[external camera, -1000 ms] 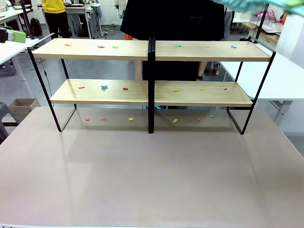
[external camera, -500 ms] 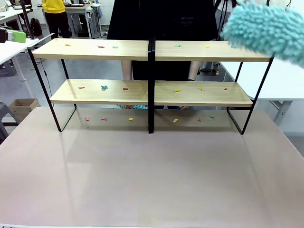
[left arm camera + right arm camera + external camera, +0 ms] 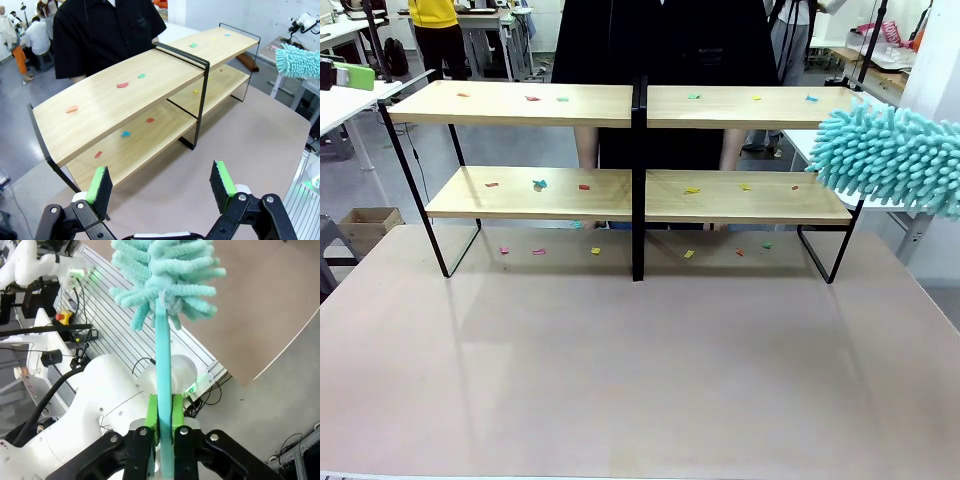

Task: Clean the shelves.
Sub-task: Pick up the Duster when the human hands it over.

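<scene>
R gripper (image 3: 163,412) clamped teal duster (image 3: 888,155) by handle, head beside right end of shelves (image 3: 520,104) | L gripper (image 3: 161,184) jaws stood wide, empty | coloured scraps (image 3: 692,190) dotted both boards

- The duster (image 3: 890,155) head runs off the right edge of the front view, so its far end is cut away.
- In the right wrist view, the handle's lower end is hidden between the pads of the right end effector (image 3: 164,401), and the upper edge cuts the top of the head.
- The person (image 3: 670,45) behind the shelves (image 3: 520,104) is cut at the top edge, and the boards cover parts of the body.
- The small coloured bits (image 3: 540,184) on the boards are too small to identify.
</scene>
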You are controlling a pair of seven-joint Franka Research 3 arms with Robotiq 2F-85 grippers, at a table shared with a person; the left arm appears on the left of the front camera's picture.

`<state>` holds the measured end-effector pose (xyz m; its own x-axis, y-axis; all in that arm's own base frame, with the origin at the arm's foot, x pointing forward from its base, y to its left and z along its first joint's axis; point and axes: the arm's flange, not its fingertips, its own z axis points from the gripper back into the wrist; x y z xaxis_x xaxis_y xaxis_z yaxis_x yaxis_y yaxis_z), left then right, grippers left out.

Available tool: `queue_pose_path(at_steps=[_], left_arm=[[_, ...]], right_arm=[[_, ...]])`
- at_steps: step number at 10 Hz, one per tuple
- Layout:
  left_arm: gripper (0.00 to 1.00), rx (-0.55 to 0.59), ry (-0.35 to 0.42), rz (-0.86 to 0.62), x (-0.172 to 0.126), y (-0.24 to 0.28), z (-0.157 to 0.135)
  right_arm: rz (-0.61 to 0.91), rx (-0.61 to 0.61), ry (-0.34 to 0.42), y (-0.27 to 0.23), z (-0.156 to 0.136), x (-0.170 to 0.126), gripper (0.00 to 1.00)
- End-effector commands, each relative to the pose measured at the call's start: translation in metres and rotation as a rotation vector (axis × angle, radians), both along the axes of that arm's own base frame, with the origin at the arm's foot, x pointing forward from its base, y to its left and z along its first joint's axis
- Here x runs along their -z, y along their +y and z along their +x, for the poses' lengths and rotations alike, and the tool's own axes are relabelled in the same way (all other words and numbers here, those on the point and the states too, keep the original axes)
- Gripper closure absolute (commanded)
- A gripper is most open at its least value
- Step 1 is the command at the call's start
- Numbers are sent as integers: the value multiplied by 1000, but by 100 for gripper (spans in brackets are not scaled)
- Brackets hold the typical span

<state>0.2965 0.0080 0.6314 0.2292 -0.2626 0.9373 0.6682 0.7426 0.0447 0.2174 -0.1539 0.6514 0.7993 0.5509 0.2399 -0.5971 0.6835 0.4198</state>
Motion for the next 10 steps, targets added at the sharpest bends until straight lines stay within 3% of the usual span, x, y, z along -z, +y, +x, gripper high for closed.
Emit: queue_pose_path(at_steps=[1,2,3,4,7,9,10], left_arm=[[0,3,1,-7,2,0,2],[0,3,1,-7,2,0,2],[0,3,1,-7,2,0,2],[0,3,1,-7,2,0,2],[0,3,1,-7,2,0,2],[0,3,1,-7,2,0,2],[0,3,1,-7,2,0,2]], right_arm=[[15,-4,10,0,1,-11,100],[15,-4,10,0,1,-11,100],[1,-9,-1,1,0,-2,88],[82,167,-51,-28,-8,-17,88],[133,351,-106,-117,-64,-17,88],[107,526,-141,-137,-83,-14,88],[133,370,-99,-128,-81,-11,88]])
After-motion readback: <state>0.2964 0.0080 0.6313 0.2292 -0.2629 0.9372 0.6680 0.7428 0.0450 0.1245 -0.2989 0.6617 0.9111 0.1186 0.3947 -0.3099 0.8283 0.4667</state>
